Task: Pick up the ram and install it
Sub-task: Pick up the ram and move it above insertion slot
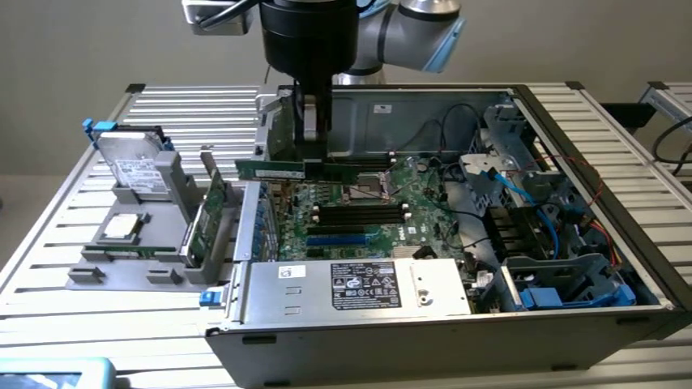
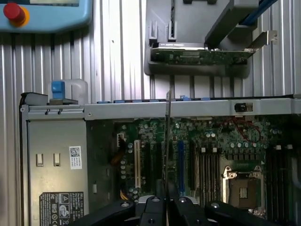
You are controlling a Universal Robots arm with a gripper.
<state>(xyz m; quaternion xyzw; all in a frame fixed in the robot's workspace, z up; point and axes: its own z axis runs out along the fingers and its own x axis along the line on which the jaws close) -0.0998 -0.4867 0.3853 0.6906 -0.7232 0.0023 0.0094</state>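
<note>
The gripper (image 1: 313, 159) hangs from the arm at 12 o'clock in the exterior view, its fingers pinched tight on the ram (image 1: 275, 171), parted by no more than the board's thickness. The ram lies level, raised above the motherboard (image 1: 362, 235) inside the open computer case (image 1: 433, 348), well short of the case's far wall. It sits at about 11 o'clock from the black memory slots (image 1: 362, 213), apart from them and not seated. At 6 o'clock from those slots lies the silver power supply (image 1: 357, 285) with its dark label. Outside the case, at 9 o'clock in the exterior view, a grey holder (image 1: 119, 274) on the slatted table (image 1: 65, 320) carries a hard drive (image 1: 135, 166) and a broader green expansion card (image 1: 211, 212) standing on edge. In the wrist view the ram (image 2: 167, 141) shows edge-on as a thin line running out from between the fingertips (image 2: 153, 208), over the motherboard and between a white slot (image 2: 138, 162) and a blue slot (image 2: 181, 160). The processor socket (image 2: 242, 181) lies off to one side. Beyond the case wall sits a blue pendant (image 2: 51, 19) with a red button (image 2: 14, 12).
</note>
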